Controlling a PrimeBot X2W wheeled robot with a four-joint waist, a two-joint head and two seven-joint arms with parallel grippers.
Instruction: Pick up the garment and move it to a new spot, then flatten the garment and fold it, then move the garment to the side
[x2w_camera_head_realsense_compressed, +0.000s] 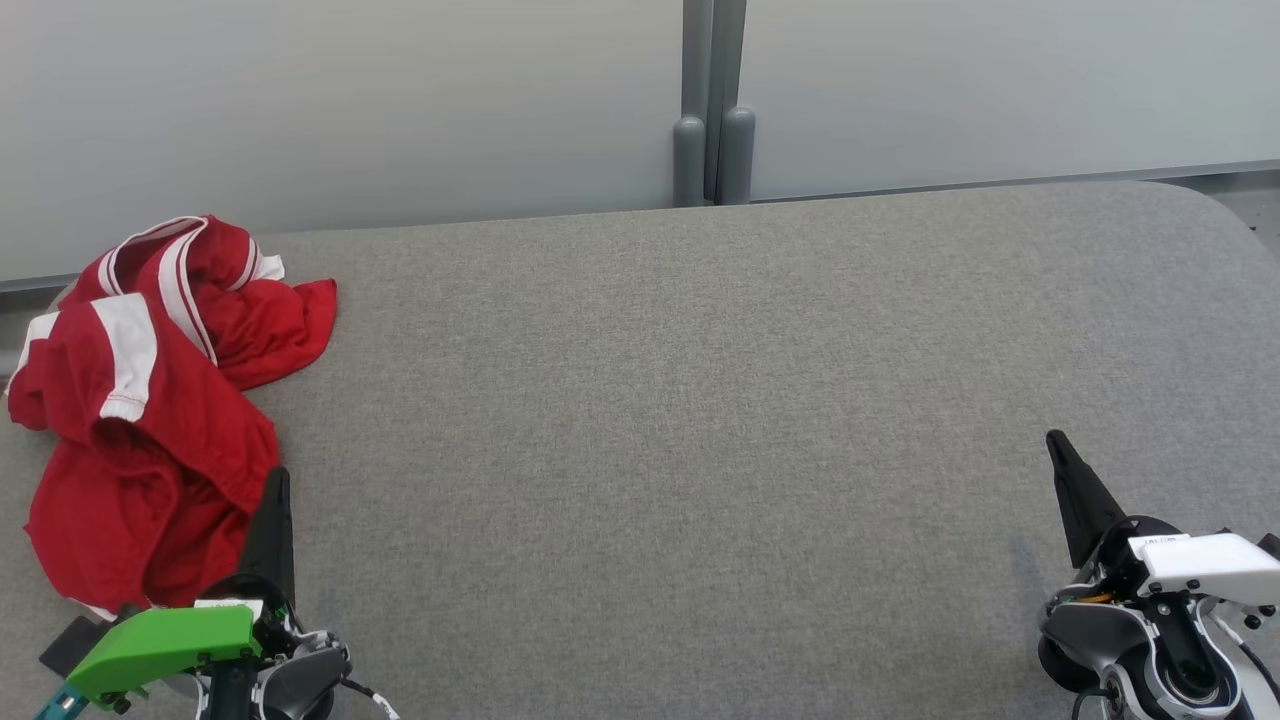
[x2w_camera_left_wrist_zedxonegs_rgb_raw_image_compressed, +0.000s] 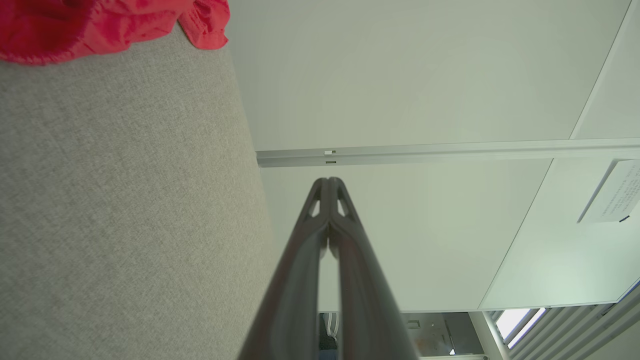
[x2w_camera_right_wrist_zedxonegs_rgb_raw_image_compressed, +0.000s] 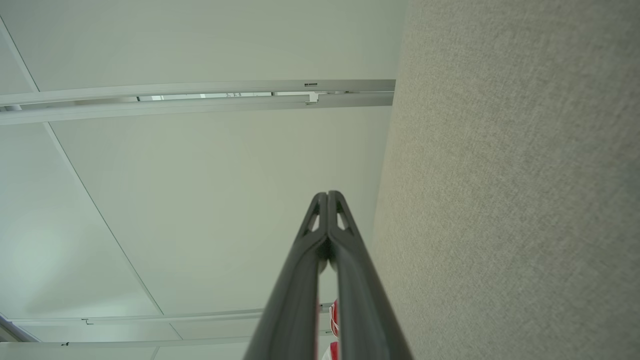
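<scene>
The garment (x2w_camera_head_realsense_compressed: 150, 400) is a red shirt with white stripes, lying crumpled at the far left of the grey fabric table (x2w_camera_head_realsense_compressed: 700, 420). Its red edge (x2w_camera_left_wrist_zedxonegs_rgb_raw_image_compressed: 100, 25) also shows at the top left of the left wrist view. My left gripper (x2w_camera_head_realsense_compressed: 278, 478) sits at the lower left, just right of the garment's near edge, fingers pressed together and holding nothing. In the left wrist view its fingertips (x2w_camera_left_wrist_zedxonegs_rgb_raw_image_compressed: 328, 181) meet. My right gripper (x2w_camera_head_realsense_compressed: 1055, 440) rests at the lower right, far from the garment, shut and empty (x2w_camera_right_wrist_zedxonegs_rgb_raw_image_compressed: 327, 194).
A pale partition wall (x2w_camera_head_realsense_compressed: 350, 100) runs along the table's back edge, with a grey post (x2w_camera_head_realsense_compressed: 713, 110) at its middle. The table's far right corner (x2w_camera_head_realsense_compressed: 1210, 200) is rounded. Bare grey fabric stretches between the two grippers.
</scene>
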